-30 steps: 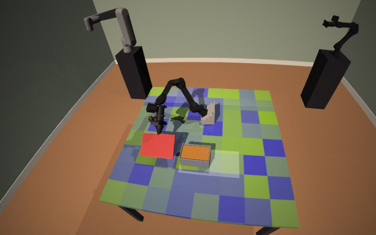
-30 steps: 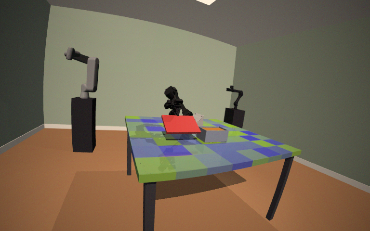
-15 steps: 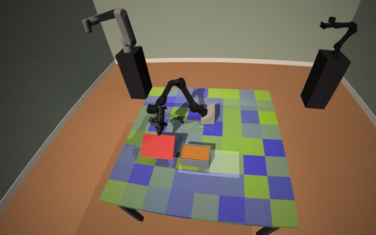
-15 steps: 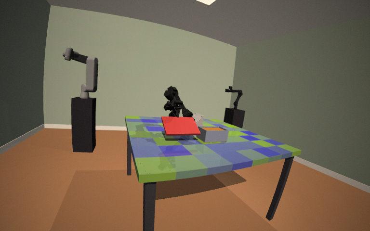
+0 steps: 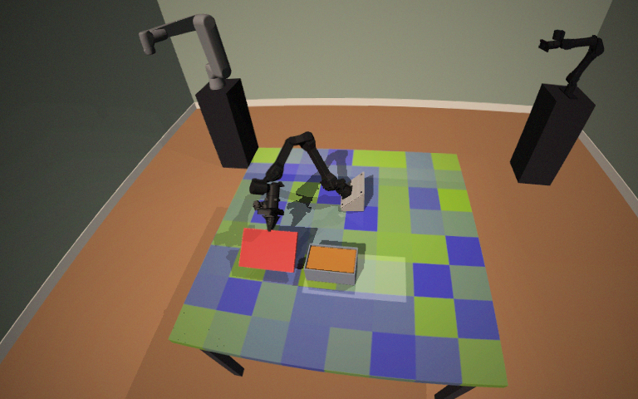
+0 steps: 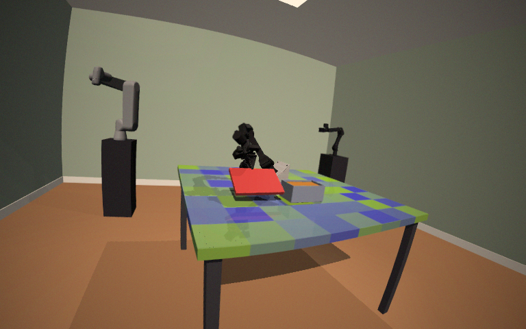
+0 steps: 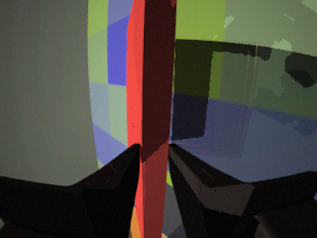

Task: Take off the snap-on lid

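The red lid (image 5: 267,250) (image 6: 255,181) (image 7: 158,74) is off the box and hangs above the table, left of the box. It is tilted, its rear edge higher than its front edge. My gripper (image 5: 269,229) (image 7: 154,150) is shut on the lid's rear edge; in the exterior view its fingertips are hidden behind the lid. The grey storage box (image 5: 329,276) (image 6: 306,194) stands upright and open on the table (image 5: 437,355) (image 6: 271,236), with an orange surface (image 5: 331,258) (image 6: 302,184) inside. The lid's underside is hidden in the top and exterior views.
A pale slanted block (image 5: 355,194) (image 6: 283,169) stands behind the box, at my arm's base. A pale translucent patch (image 5: 383,282) lies beside and in front of the box. Two other arms stand on black pedestals (image 5: 225,125) (image 5: 547,136) behind the table, off its top.
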`<action>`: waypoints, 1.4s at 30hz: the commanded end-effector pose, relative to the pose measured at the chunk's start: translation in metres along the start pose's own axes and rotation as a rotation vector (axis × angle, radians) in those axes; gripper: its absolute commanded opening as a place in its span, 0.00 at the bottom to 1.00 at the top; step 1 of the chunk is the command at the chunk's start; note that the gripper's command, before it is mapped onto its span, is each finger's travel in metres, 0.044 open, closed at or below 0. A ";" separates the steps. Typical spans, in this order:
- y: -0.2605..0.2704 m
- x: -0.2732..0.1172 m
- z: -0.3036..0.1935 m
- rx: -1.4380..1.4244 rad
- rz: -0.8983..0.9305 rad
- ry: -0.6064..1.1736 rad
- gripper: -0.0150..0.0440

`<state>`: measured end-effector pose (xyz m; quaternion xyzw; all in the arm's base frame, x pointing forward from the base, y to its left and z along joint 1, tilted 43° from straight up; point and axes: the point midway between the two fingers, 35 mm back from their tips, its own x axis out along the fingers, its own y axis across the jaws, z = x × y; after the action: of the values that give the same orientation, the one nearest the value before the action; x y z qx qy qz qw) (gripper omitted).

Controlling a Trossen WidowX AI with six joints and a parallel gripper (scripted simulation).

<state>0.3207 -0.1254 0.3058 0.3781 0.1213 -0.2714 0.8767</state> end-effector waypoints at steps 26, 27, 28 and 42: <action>-0.014 0.015 0.000 -0.005 0.015 0.001 0.25; -0.015 0.015 0.000 -0.005 0.015 0.001 0.25; -0.016 0.016 0.000 -0.005 0.015 0.001 0.25; -0.024 0.023 0.000 -0.006 0.015 0.000 0.25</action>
<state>0.3237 -0.1478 0.2826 0.3771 0.1197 -0.2712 0.8775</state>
